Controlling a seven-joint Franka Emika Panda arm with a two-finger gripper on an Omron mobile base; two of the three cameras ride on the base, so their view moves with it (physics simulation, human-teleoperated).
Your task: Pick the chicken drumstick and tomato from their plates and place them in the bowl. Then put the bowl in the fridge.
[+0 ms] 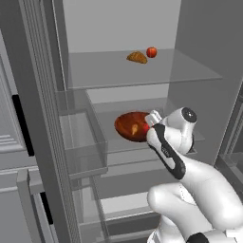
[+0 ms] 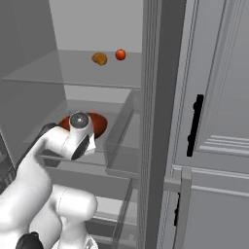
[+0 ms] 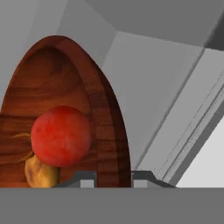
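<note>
The reddish-brown wooden bowl (image 1: 127, 124) is inside the open fridge (image 1: 118, 23) at the middle glass shelf. It also shows behind my wrist in the right base view, bowl (image 2: 99, 122). The red tomato (image 3: 61, 135) and the orange-tan chicken drumstick (image 3: 41, 173) lie together in the bowl (image 3: 57, 83). They appear as small spots in the left base view, tomato (image 1: 145, 127) beside drumstick (image 1: 135, 128). My gripper (image 3: 113, 179) is shut on the bowl's near rim, one fingertip on each side of the wall. The plates are out of view.
On the upper glass shelf lie a brown crescent pastry (image 1: 137, 57) and a small red fruit (image 1: 152, 51). Clear door bins (image 1: 83, 137) stand to the left. The fridge's upright edge (image 2: 158, 121) and a cabinet door with a dark handle (image 2: 194, 126) are to the right.
</note>
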